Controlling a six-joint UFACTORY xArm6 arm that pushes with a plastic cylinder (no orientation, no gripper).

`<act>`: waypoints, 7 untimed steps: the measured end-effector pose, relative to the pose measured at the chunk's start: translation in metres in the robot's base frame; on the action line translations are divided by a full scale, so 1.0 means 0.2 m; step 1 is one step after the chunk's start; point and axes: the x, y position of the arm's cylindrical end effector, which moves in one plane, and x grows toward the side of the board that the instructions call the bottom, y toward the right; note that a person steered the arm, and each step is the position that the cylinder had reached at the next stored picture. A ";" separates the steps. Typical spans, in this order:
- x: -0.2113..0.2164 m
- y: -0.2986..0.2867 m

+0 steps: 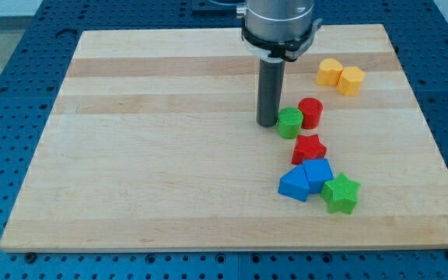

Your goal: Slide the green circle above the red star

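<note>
The green circle (290, 123) stands on the wooden board (169, 155), right of the middle. It touches a red cylinder (310, 113) on its upper right. The red star (309, 148) lies just below and slightly right of the green circle. My tip (268, 123) rests on the board right against the green circle's left side.
A blue block (294, 185) and a second blue block (317, 173) lie below the red star, with a green star (341, 193) at their lower right. Two yellow blocks (330, 71) (351, 80) sit near the upper right. The board's right edge is well away from the green circle.
</note>
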 end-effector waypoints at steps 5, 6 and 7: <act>0.09 0.00; 0.08 -0.08; -0.06 -0.13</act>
